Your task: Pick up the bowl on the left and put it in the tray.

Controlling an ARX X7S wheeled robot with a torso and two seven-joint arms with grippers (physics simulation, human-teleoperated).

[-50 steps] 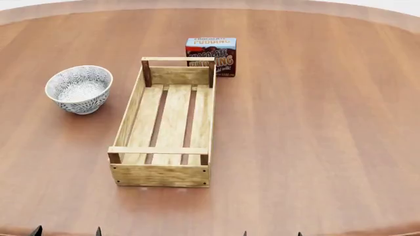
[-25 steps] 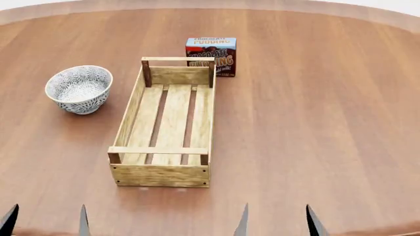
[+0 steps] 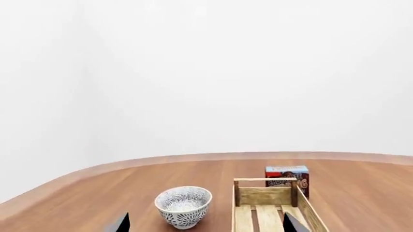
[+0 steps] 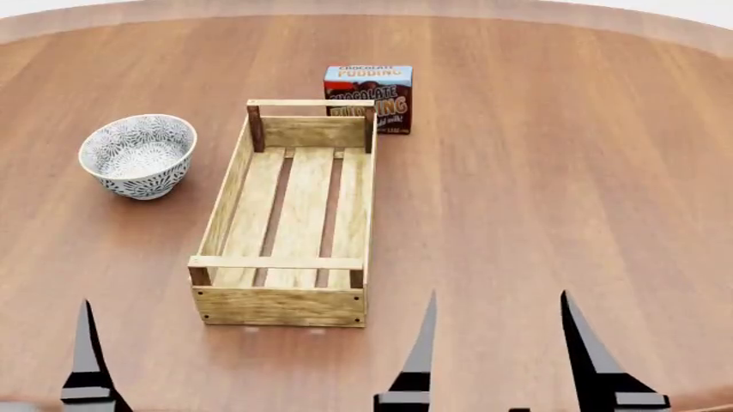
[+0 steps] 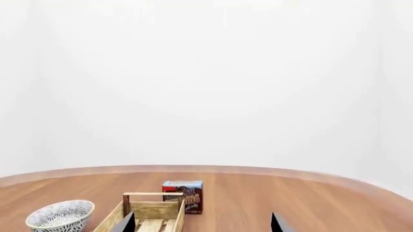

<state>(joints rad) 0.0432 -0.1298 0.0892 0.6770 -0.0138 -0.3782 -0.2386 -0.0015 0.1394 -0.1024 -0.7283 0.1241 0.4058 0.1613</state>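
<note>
The bowl (image 4: 137, 155), white with a dense grey-black floral pattern, stands upright on the table to the left of the tray (image 4: 233, 196). The tray is a long light-wood slatted crate with nothing in it. In the left wrist view the bowl (image 3: 184, 207) and the tray (image 3: 265, 196) lie ahead of my left gripper (image 3: 205, 223), which is open and holds nothing. Only one of its fingers (image 4: 86, 348) shows in the head view, near the table's front edge. My right gripper (image 4: 499, 302) is open and bare, in front of the tray's near right corner.
A chocolate pudding box (image 4: 368, 97) stands upright just behind the tray's far right corner. The round brown wooden table (image 4: 550, 172) stretches wide to the right. White walls lie beyond its far edge.
Both grippers have come up from the bottom edge of the head view and now reach farther over the table. The bowl, tray and box have not moved.
</note>
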